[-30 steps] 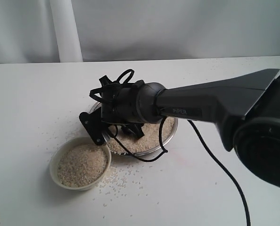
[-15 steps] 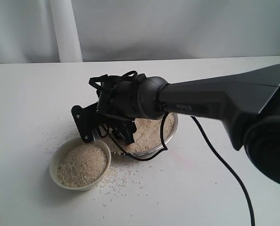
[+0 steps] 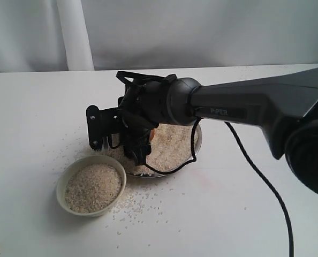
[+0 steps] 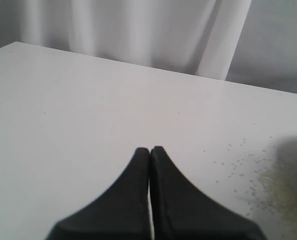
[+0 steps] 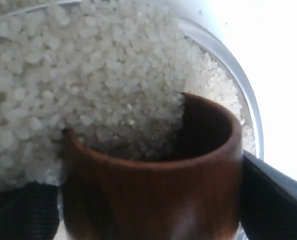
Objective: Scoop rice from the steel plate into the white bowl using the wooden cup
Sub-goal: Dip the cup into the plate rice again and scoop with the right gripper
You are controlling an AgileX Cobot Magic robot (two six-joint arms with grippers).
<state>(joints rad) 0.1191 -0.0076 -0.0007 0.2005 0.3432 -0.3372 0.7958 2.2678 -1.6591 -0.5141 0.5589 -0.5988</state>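
My right gripper (image 5: 151, 220) is clamped on the wooden cup (image 5: 153, 185). One finger (image 5: 281, 200) presses each side of its barrel, which leaves the mouth free to take grain. I hold the cup tipped forward and pushed into the heap of rice (image 5: 88, 75) ahead of my fingertips, so grains tumble over the far lip into its dark inside, which looks only partly filled. The rim of the steel plate (image 5: 228, 60) curves just beyond the cup. The white bowl (image 3: 61, 195) sits off to one side of my wrist, just beside the plate and already well filled. I judge this to be mid-scoop. The mouth must turn upward before I lift, or more grains will scatter on the table (image 4: 88, 100). My left gripper (image 4: 149, 152) has its fingers pressed together on nothing, well apart from the work.
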